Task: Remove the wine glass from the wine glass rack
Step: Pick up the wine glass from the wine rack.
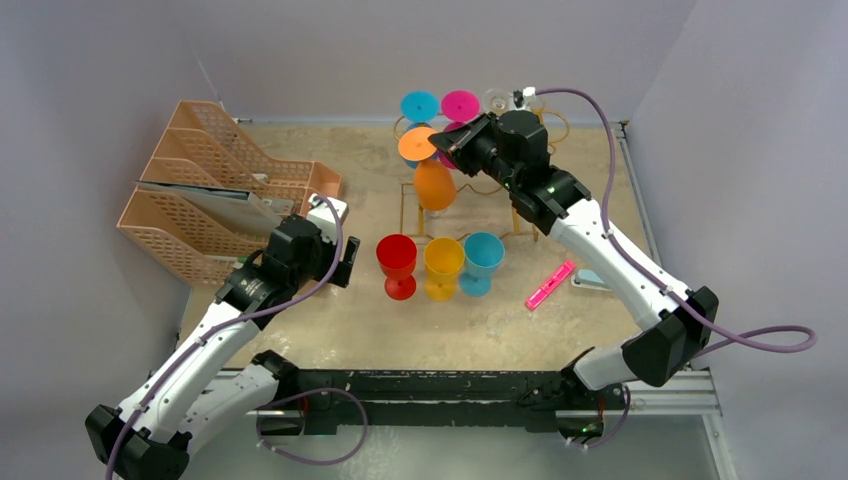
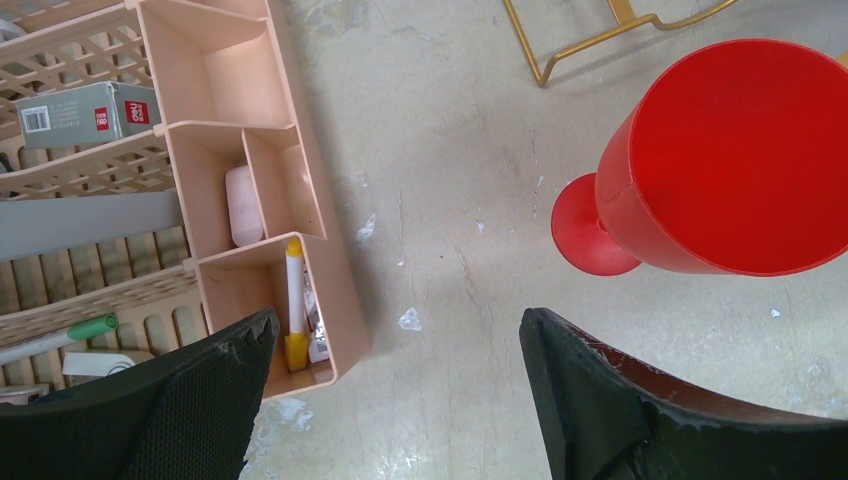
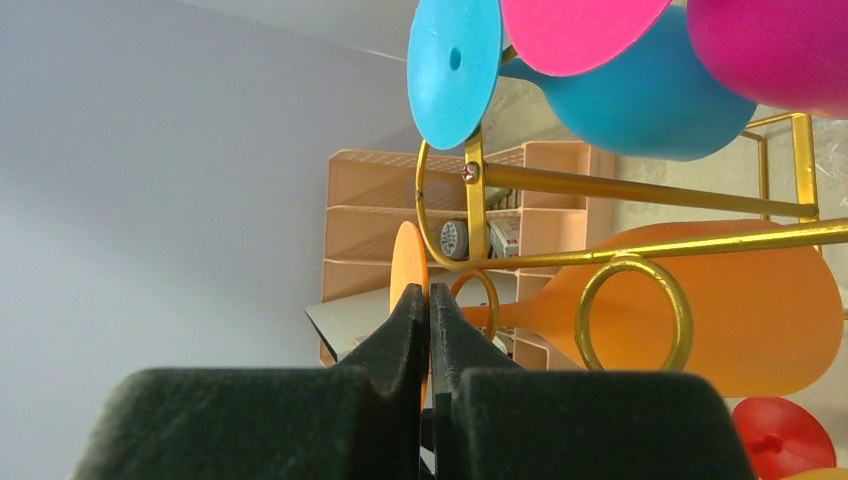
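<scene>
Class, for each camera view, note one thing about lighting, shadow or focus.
Top external: even, soft light, only faint shadows beside the red wine glass. Left wrist: table sharp, left hand dark along the bottom edge. Right wrist: right hand looms dark and soft-edged, wine glass rack behind it crisp.

One gold wire rack (image 3: 640, 190), four glasses hanging from it, orange glass (image 1: 434, 185), cyan glass (image 1: 419, 105), pink glass (image 1: 460, 104), clear glass (image 1: 495, 100), three glasses standing on the table (image 1: 330, 320), red glass (image 1: 397, 255), yellow glass (image 1: 443, 262), blue glass (image 1: 482, 252), one peach tray set (image 1: 200, 170), one pink bar (image 1: 550, 285).
</scene>
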Available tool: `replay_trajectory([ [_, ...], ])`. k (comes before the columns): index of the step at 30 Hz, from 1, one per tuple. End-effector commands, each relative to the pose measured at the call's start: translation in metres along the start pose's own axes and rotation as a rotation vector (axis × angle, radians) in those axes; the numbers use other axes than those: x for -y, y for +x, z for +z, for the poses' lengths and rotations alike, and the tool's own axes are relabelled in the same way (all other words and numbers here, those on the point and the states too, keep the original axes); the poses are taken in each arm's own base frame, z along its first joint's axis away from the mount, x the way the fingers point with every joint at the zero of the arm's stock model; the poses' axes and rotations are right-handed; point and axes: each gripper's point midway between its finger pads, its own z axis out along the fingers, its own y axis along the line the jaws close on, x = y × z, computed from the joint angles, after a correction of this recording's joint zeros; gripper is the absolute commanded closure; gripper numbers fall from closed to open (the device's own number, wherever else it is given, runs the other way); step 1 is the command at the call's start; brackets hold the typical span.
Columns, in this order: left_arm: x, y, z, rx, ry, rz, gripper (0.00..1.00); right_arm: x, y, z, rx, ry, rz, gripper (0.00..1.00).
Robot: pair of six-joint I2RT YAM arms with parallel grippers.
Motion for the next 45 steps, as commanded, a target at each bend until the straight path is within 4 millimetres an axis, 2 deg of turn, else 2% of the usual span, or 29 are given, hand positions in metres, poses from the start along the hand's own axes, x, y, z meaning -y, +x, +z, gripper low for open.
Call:
replay_trajectory([
  [1, -0.004, -0.020, -0.006, 0.056, -0.010, 0.003, 0.11, -0.018, -0.008, -0.015, 0.017, -0.054, 0.012, 1.00],
  [7, -0.003, -0.021, -0.006, 0.058, -0.009, 0.005, 0.11, -0.019, 0.001, -0.018, -0.032, -0.065, 0.001, 1.00],
  [16, -0.006, -0.021, -0.007, 0.062, -0.022, 0.002, 0.11, -0.022, 0.003, -0.025, -0.053, -0.068, -0.036, 1.00],
  [19, -0.007, -0.022, -0.008, 0.063, -0.025, 0.001, 0.11, -0.034, 0.008, -0.029, -0.094, -0.118, -0.092, 1.00],
  [34, -0.010, -0.027, -0.016, 0.109, -0.040, -0.022, 0.10, -0.057, 0.047, -0.063, -0.348, -0.282, -0.248, 1.00],
  [42, -0.008, -0.030, -0.019, 0.132, -0.026, -0.043, 0.09, -0.064, 0.058, -0.083, -0.436, -0.358, -0.354, 1.00],
  [45, 0.006, -0.035, -0.024, 0.171, 0.052, -0.074, 0.00, -0.065, 0.064, -0.101, -0.474, -0.418, -0.423, 1.00],
])
